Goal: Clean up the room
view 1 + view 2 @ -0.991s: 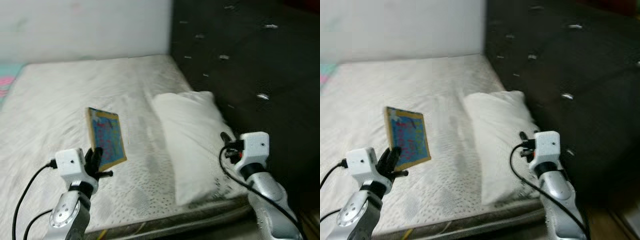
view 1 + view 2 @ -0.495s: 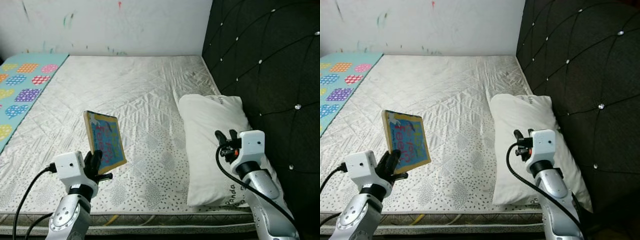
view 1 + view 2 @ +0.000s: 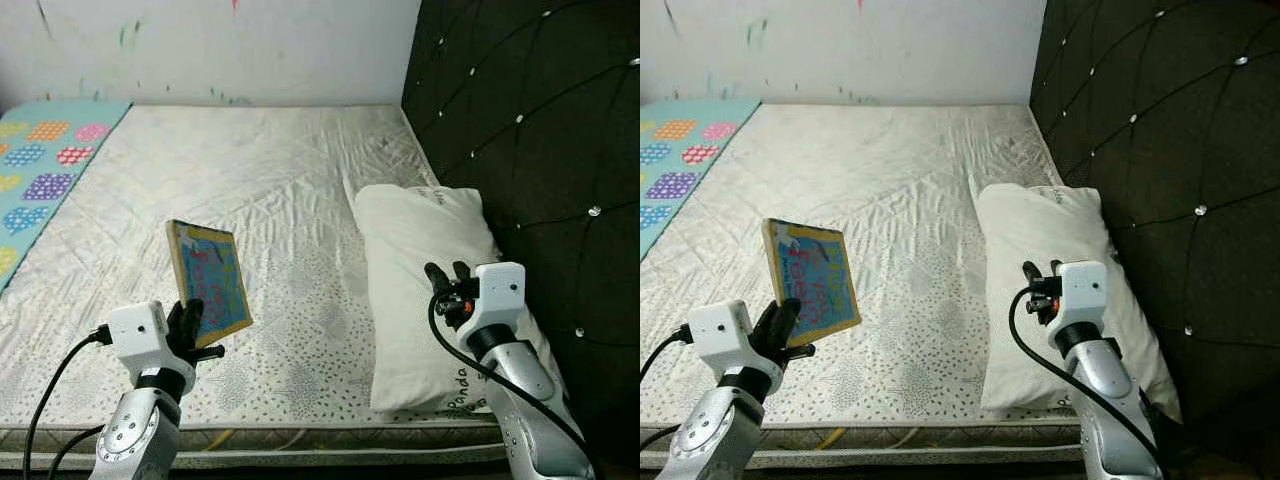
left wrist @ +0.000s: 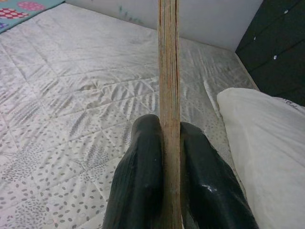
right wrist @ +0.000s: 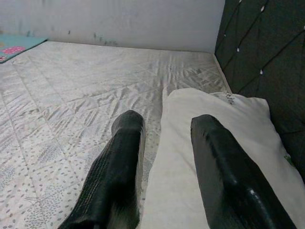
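Quilted white fabric covers the mattress (image 3: 270,190), which spans most of the head views, with a black tufted headboard (image 3: 520,130) along its 3 o'clock side and a white wall (image 3: 220,45) at 12 o'clock. A turquoise mat with coloured patches (image 3: 40,160) lies along the mattress edge at 9 to 10 o'clock. The left gripper (image 3: 190,328), at 7 o'clock in the left eye view, is clamped on the lower edge of a thin book (image 3: 208,278) with a blue cover and yellow border. The book stands roughly upright, raised above the mattress surface and not touching it. In the left wrist view the two black fingers (image 4: 143,181) press against both faces of the book, which appears edge-on as a narrow vertical band. A white pillow (image 3: 425,280) lies on the mattress at 3 to 4 o'clock, its long side running beside the headboard. The right gripper (image 3: 447,275) is positioned at 4 o'clock, well above the pillow's near half. In the right wrist view its fingers (image 5: 119,167) are spread apart with nothing between them; one finger is seen over bare mattress and the other over the pillow. Black cables (image 3: 50,390) run from both wrist housings down along the silver arms.
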`<state>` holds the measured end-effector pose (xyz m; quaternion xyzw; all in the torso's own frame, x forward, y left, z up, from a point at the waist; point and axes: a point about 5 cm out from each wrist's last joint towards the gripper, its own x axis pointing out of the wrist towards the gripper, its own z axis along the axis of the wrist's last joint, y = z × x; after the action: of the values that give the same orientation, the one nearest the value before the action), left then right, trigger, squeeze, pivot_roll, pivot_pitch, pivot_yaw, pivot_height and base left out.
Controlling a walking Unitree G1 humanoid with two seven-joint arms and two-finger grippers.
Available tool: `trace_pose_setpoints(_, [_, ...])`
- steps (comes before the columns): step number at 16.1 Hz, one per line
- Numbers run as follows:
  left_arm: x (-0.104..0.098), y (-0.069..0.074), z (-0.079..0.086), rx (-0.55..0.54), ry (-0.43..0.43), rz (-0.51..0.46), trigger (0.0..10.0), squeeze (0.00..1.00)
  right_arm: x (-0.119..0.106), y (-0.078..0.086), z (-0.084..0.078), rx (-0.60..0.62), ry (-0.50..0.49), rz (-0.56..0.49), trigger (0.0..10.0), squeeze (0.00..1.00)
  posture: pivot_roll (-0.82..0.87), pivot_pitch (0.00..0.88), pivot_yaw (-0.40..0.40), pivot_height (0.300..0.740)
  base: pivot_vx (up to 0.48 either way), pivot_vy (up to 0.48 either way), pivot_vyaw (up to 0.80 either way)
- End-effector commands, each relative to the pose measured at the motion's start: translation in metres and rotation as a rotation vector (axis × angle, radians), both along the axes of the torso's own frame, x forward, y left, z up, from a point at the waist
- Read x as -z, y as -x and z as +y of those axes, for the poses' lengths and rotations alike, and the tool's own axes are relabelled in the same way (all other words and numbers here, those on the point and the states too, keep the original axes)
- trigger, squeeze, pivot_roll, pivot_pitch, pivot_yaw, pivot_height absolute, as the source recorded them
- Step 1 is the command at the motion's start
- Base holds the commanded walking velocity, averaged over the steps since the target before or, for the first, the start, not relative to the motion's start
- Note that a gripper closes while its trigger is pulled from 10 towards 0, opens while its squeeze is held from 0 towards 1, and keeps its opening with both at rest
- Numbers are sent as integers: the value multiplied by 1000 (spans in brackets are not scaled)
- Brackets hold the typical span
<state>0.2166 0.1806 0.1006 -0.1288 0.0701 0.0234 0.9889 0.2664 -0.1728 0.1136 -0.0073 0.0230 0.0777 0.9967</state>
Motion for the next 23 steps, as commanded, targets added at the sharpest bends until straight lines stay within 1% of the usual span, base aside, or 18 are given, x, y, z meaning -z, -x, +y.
trace_pose_setpoints(1, [-10,3,7,-19,-20,-39,10000,0,-2,4,2,-17,-10,0,10000,0,-135,102,-8,740,0,0,0])
trace_pose_setpoints(2, [-10,6,8,-18,-29,-32,10000,0,-1,6,2,-20,-14,8,10000,0,-135,102,-8,740,0,0,0])
trace_pose_setpoints(4, [-7,17,15,-13,-64,-13,10000,0,4,16,0,-21,-10,37,10000,0,-131,118,-8,740,0,0,0])
trace_pose_setpoints(5, [-3,22,19,-28,-64,12,10000,0,8,21,-4,-17,1,59,10000,0,-131,126,-8,740,0,0,0])
trace_pose_setpoints(6, [-2,23,20,-30,-61,19,10000,0,11,25,-7,-17,13,76,10000,0,-130,127,-9,740,0,0,0])
trace_pose_setpoints(8, [-1,22,18,-8,-65,24,10000,0,16,26,-12,-12,40,100,10000,0,-134,127,-9,740,0,0,0])
trace_pose_setpoints(10, [3,22,16,13,-57,49,10000,0,22,26,-17,8,122,113,10000,0,-136,126,-10,740,0,0,0])
trace_pose_setpoints(11, [5,22,17,16,-62,56,10000,0,23,27,-19,12,146,114,10000,0,-135,125,-10,740,0,0,0])
trace_pose_setpoints(12, [10,19,24,14,-103,83,10000,0,30,28,-25,33,189,137,10000,0,-132,124,-10,740,0,0,0])
trace_pose_setpoints(14, [20,19,29,23,-112,138,10000,0,41,32,-30,33,208,172,10000,0,-131,114,-10,740,0,0,0])
trace_pose_setpoints(15, [22,18,32,19,-128,139,10000,0,44,33,-31,44,178,181,10000,0,-132,110,-9,740,0,0,0])
trace_pose_setpoints(18, [21,17,29,35,-138,122,10000,0,43,32,-31,48,167,167,10000,0,-136,113,-9,740,0,0,0])
trace_pose_setpoints(21, [19,16,32,13,-140,99,10000,0,44,31,-31,53,160,160,10000,0,-135,115,-7,740,0,0,0])
trace_pose_setpoints(23, [21,17,34,0,-126,111,10000,0,43,31,-30,55,153,154,10000,0,-135,115,-6,740,0,0,0])
